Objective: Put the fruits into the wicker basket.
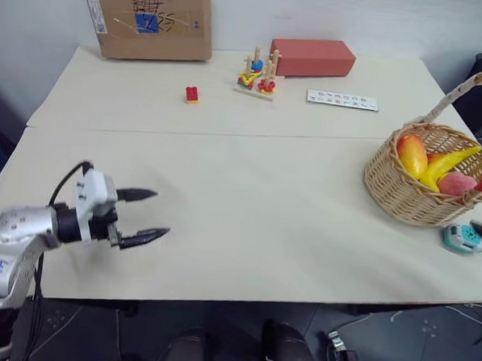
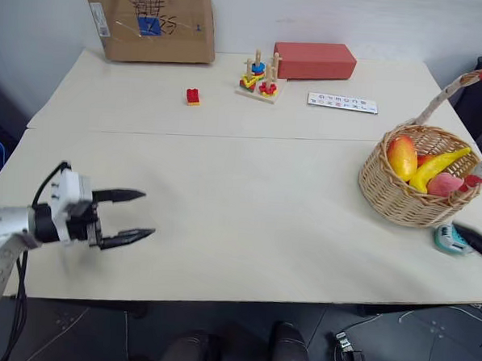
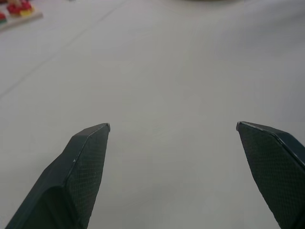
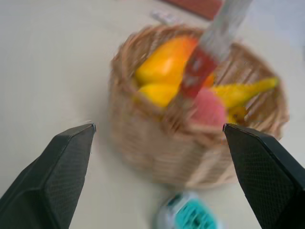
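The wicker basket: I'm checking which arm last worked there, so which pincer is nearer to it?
Right. The right pincer faces the wicker basket closely, open, just short of its wall. The left pincer hangs open over bare table, far across from it.

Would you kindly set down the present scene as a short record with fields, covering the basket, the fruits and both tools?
wicker basket: upright at the table's right side, handle arched above
fruits in basket: orange-red mango, banana, pink peach
fruits on table: none seen
left tool: open, empty, above the near left of the table
right tool: open, empty, facing the basket
beside basket: teal-and-white gadget on the table
far side: red toy block, wooden stacking toy, red box, cardboard
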Robot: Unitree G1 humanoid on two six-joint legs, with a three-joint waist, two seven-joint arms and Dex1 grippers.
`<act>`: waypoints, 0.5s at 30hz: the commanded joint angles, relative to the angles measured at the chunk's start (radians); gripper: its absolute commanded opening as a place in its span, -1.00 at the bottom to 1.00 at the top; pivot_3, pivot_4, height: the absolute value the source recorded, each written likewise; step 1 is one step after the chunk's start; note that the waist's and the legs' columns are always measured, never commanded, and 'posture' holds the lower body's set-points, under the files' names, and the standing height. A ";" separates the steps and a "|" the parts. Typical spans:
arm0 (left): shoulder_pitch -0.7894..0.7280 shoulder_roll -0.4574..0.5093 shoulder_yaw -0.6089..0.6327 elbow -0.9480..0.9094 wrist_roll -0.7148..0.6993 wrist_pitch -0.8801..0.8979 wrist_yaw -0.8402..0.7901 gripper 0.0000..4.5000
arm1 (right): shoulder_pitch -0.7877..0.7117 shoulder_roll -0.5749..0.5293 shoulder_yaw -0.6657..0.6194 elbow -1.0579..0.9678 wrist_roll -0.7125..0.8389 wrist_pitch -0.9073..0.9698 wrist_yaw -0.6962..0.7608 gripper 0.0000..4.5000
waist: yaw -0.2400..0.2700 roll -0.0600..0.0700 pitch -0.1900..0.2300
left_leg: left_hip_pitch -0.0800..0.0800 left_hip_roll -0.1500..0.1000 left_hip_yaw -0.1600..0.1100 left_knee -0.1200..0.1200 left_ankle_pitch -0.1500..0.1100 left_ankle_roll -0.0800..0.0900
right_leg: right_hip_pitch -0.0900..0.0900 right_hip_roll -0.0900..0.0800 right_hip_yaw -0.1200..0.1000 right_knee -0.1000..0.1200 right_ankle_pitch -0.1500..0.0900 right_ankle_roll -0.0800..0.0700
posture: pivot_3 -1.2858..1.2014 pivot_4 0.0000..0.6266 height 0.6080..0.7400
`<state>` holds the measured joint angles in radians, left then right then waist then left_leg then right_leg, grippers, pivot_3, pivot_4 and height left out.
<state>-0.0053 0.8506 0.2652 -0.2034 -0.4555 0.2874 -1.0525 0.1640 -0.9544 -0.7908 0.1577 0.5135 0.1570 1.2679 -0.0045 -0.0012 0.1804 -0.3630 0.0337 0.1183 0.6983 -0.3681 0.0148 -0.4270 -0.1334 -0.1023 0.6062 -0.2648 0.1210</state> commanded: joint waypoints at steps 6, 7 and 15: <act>0.182 0.000 0.068 -0.101 0.096 -0.126 0.046 1.00 | -0.036 0.159 0.347 -0.301 0.030 -0.069 0.076 0.99 | -0.012 -0.002 -0.001 | 0.012 0.011 -0.001 0.000 -0.007 -0.002 | 0.006 0.001 0.001 0.000 -0.001 -0.004 | 0.03 -0.52 1.00; 0.191 -0.013 0.061 -0.110 0.104 -0.134 0.061 1.00 | -0.076 0.196 0.409 -0.286 -0.012 -0.118 0.064 0.99 | -0.011 -0.001 -0.002 | 0.011 0.011 -0.001 0.000 -0.007 -0.002 | 0.005 0.001 0.001 0.001 -0.001 -0.004 | 0.03 -0.52 1.00; 0.215 -0.074 0.039 -0.154 0.109 -0.163 0.103 1.00 | -0.311 0.338 0.599 -0.089 -0.111 -0.281 0.005 0.99 | 0.005 -0.001 -0.002 | 0.009 0.007 0.002 0.001 -0.007 -0.002 | 0.002 0.001 0.000 0.007 -0.002 -0.006 | 0.03 -0.52 1.00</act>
